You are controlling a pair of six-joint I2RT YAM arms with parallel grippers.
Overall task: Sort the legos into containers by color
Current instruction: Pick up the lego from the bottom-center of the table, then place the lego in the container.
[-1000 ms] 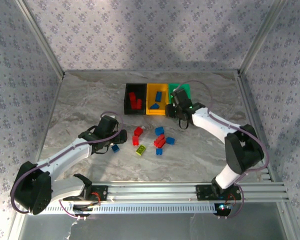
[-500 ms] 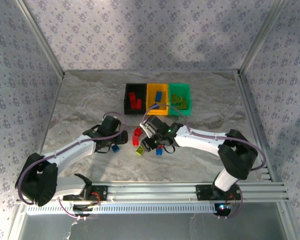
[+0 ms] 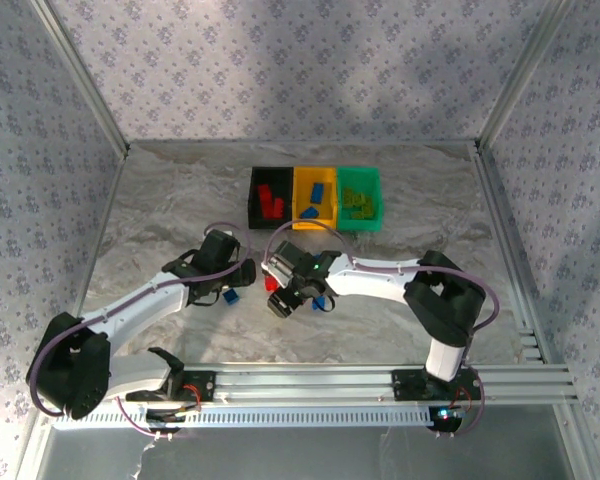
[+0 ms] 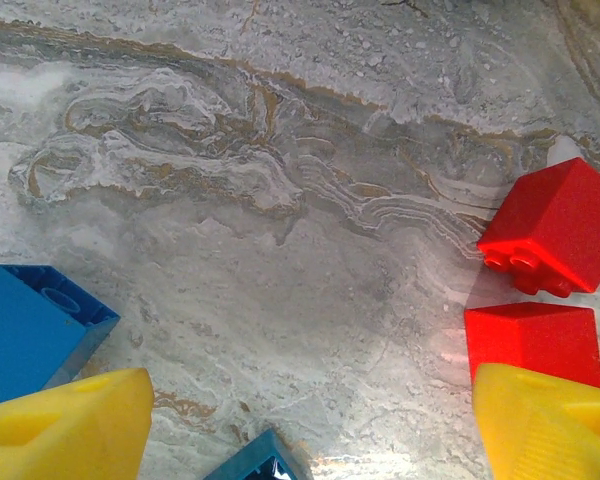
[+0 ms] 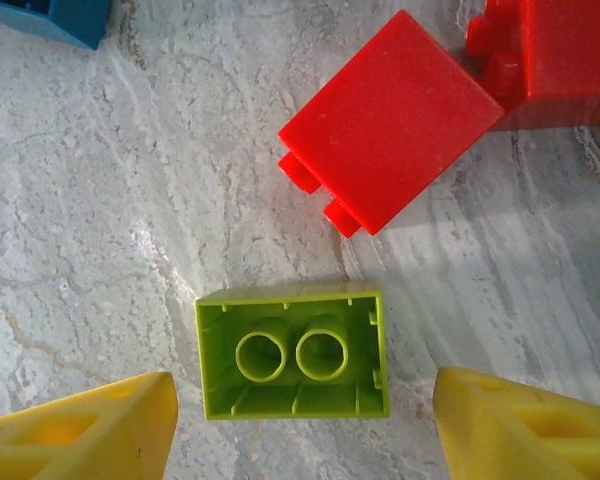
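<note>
You see a yellow-green plastic brick (image 5: 292, 355) lying hollow side up, near a tipped red plastic brick (image 5: 390, 120).

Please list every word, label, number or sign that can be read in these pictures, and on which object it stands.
No text can be read.
The yellow-green brick lies hollow side up, without lettering.
The red brick has studs that look plain.
Any label on the bins is too small to tell.
</note>
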